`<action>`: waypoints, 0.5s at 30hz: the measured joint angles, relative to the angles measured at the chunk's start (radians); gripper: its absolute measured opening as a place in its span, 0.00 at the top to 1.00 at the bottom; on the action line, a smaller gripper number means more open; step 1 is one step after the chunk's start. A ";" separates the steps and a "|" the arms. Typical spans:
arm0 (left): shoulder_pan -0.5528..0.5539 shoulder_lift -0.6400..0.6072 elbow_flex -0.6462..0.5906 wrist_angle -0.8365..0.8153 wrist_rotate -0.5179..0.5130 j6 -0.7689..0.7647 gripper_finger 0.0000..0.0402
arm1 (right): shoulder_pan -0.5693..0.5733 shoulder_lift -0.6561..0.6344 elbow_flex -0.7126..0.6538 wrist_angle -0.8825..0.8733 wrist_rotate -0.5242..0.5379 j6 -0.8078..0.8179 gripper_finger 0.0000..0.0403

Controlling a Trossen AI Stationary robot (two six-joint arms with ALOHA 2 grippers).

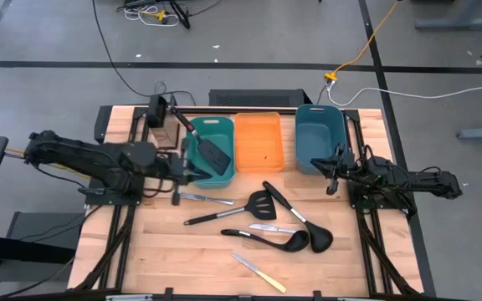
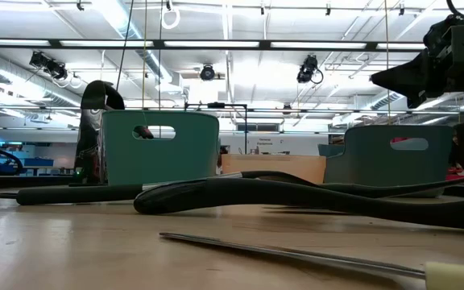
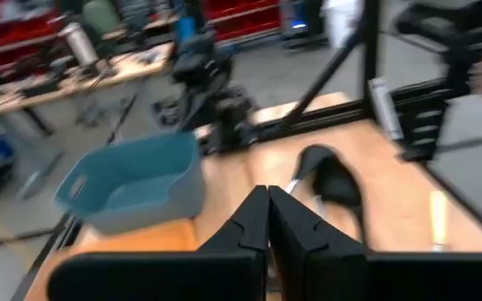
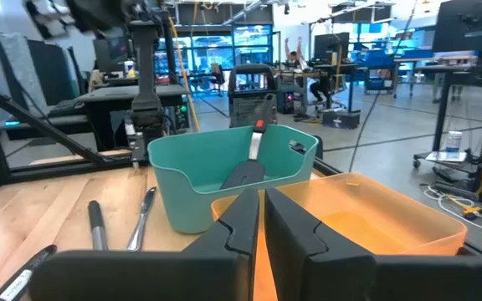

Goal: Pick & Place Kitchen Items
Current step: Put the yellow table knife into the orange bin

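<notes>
Wooden table (image 1: 166, 251), three bins along the back edge: green bin (image 1: 210, 150) holds the red-tipped spatula (image 1: 207, 144); orange bin (image 1: 258, 142), blue bin (image 1: 320, 138). Remaining utensils mid-table: spatula (image 1: 233, 210), ladles (image 1: 299, 219), knives (image 1: 258, 272). Left gripper (image 1: 189, 171) pressed together, empty, at green bin's front wall; right gripper (image 1: 331, 171) closed, empty, by blue bin. Likely between picks; next move calls for reaching another utensil.

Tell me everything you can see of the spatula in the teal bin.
The spatula is black, likely plastic, with a flat, squarish blade and a slim handle that has a red band near its end. It lies tilted in the teal bin, blade down inside, handle leaning up over the bin's far left corner. Only the bin touches it; the left gripper is beside the bin, shut and empty.
</notes>
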 joint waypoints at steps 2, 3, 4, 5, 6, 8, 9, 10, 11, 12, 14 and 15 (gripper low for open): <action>0.000 -0.050 -0.057 0.013 -0.063 -0.005 0.98 | 0.000 0.000 0.000 0.005 -0.018 0.001 0.92; 0.000 -0.087 -0.085 0.044 -0.089 -0.018 0.99 | 0.000 0.000 0.000 0.007 -0.027 0.007 0.92; 0.000 -0.133 -0.118 0.093 -0.099 -0.038 0.99 | 0.000 0.000 0.000 0.008 -0.040 0.008 0.92; 0.000 -0.186 -0.155 0.143 -0.102 -0.056 0.99 | 0.000 0.000 0.000 0.009 -0.047 0.008 0.92; 0.000 -0.235 -0.193 0.195 -0.104 -0.070 0.99 | 0.000 0.000 0.000 0.010 -0.055 0.008 0.92; 0.000 -0.312 -0.260 0.273 -0.108 -0.090 0.99 | 0.000 0.000 0.000 0.011 -0.059 0.008 0.92; 0.000 -0.348 -0.294 0.284 -0.113 -0.090 0.99 | 0.000 0.000 0.000 0.012 -0.058 0.008 0.92; 0.002 -0.376 -0.325 0.286 -0.127 -0.089 0.99 | 0.000 0.000 0.000 0.012 -0.058 0.008 0.92; 0.002 -0.397 -0.355 0.285 -0.148 -0.094 0.99 | 0.000 0.000 0.000 0.012 -0.060 0.008 0.92; 0.002 -0.414 -0.382 0.285 -0.159 -0.104 0.99 | 0.000 0.000 0.000 0.012 -0.067 0.010 0.92; 0.003 -0.438 -0.432 0.295 -0.174 -0.106 0.99 | 0.000 0.000 0.000 0.014 -0.094 0.017 0.92; 0.002 -0.447 -0.453 0.297 -0.194 -0.107 1.00 | 0.000 0.000 0.000 0.018 -0.111 0.019 0.92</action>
